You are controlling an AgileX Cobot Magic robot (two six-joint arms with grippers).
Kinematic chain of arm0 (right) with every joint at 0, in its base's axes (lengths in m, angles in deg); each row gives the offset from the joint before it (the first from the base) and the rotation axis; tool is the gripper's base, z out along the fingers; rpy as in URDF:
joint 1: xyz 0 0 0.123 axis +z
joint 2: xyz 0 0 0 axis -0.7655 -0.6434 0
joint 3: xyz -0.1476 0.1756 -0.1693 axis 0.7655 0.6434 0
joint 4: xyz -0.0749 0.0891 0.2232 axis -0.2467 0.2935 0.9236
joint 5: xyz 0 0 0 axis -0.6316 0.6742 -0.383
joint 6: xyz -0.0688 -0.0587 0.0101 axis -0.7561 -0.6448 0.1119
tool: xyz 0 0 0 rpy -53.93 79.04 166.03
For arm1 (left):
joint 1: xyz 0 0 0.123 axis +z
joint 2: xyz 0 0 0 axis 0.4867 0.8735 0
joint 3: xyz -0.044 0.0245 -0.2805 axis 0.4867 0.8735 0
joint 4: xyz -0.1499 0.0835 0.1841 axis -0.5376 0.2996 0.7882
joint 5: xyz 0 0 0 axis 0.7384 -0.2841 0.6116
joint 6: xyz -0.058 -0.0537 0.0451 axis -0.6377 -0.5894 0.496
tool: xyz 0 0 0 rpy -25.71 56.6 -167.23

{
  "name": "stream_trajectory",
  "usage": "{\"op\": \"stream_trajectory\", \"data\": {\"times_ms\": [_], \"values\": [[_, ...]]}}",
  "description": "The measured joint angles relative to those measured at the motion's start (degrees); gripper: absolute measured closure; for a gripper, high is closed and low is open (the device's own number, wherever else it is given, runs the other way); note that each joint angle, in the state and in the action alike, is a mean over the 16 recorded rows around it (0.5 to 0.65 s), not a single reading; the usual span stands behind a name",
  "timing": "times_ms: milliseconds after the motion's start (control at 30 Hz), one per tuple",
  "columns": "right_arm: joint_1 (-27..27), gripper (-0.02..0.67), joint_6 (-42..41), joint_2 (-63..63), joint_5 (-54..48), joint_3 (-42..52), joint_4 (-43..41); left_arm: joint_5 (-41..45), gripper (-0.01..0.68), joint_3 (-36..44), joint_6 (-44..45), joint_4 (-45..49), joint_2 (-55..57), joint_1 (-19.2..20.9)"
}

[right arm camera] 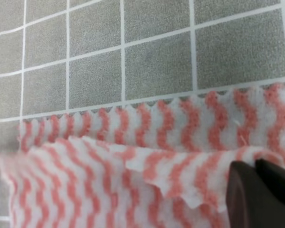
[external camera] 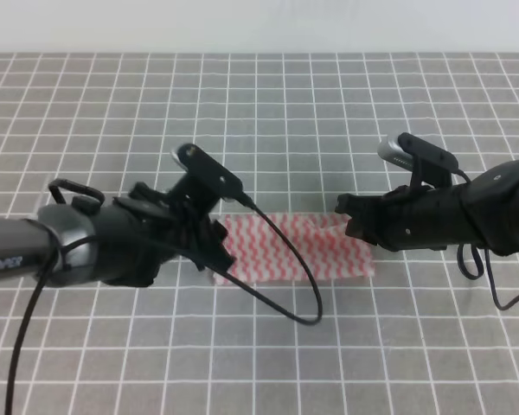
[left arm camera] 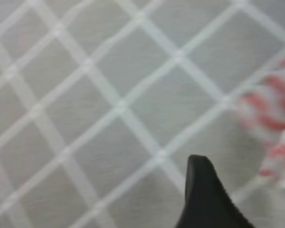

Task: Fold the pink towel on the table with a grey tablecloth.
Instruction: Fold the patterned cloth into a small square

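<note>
The pink towel (external camera: 298,251) lies on the table with a grey tablecloth (external camera: 268,112) as a long strip, one layer folded over another. My left gripper (external camera: 218,252) is at its left end; in the blurred left wrist view one black finger (left arm camera: 204,199) stands apart from the other at the frame's edge, and the towel's edge (left arm camera: 275,114) lies beyond them. My right gripper (external camera: 346,218) is at the towel's far right corner. Its dark fingers (right arm camera: 256,194) are pressed together on the raised upper layer of the towel (right arm camera: 133,166).
The white-gridded cloth (right arm camera: 156,66) runs on all around the towel. A black cable (external camera: 285,294) from the left arm loops over the towel's near edge. Another cable (external camera: 493,290) hangs below the right arm.
</note>
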Motion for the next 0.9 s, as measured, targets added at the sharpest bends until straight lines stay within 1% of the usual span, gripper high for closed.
{"op": "stream_trajectory", "data": {"times_ms": [133, 267, 367, 700, 800, 900], "values": [[-0.01, 0.664, 0.01, 0.04, 0.06, 0.0, -0.04, -3.0, 0.319, -0.76, -0.35, -0.46, -1.98, -0.02], [-0.01, 0.664, 0.06, 0.04, 0.26, 0.0, -0.01, -4.28, 0.339, -1.44, -0.68, -2.73, -4.12, -0.05], [-0.01, 0.664, 0.09, 0.04, 0.49, 0.0, 0.06, -3.06, 0.377, -1.6, -0.66, -4.74, -5.33, -0.05], [0.0, 0.664, 0.11, 0.0, 2.18, 0.0, 0.43, 5.95, 0.555, -0.48, 1.44, -10.83, -5.32, -0.06], [0.01, 0.664, 0.12, -0.04, 2.93, 0.0, 0.56, 7.85, 0.589, -0.1, 2.34, -10.96, -4.87, -0.06], [0.02, 0.664, 0.14, -0.17, 3.64, 0.0, 0.66, 8.88, 0.608, 0.07, 3.04, -10.96, -4.53, -0.06]]}}
